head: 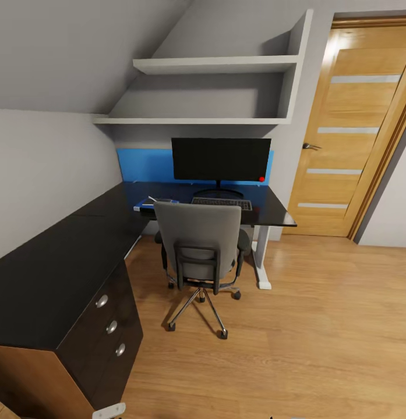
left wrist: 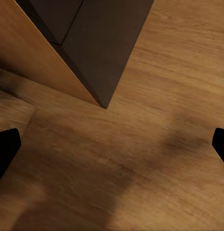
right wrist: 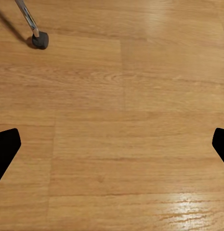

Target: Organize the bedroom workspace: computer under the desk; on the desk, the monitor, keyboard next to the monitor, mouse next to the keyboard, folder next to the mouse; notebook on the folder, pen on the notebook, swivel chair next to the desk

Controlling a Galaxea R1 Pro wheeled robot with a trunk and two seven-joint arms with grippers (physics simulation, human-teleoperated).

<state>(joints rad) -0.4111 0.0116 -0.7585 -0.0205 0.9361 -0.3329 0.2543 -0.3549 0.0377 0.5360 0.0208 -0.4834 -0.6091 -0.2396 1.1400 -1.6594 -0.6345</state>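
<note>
Both hands, left hand [left wrist: 112,149] and right hand [right wrist: 112,149], gape empty over the floor; approaching the swivel chair [head: 200,247] comes next, I judge.

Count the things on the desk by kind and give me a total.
Monitor: 1
Keyboard: 1
Blue item, folder or notebook: 1, too small to tell apart
Pen-like item: 1
Total on the desk: at least 4

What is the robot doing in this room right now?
Nothing is being held yet. The robot faces the desk, where the monitor and keyboard already sit. The swivel chair is pulled up to the desk. Both the left gripper and right gripper are open, pointing down at the wooden floor.
</note>
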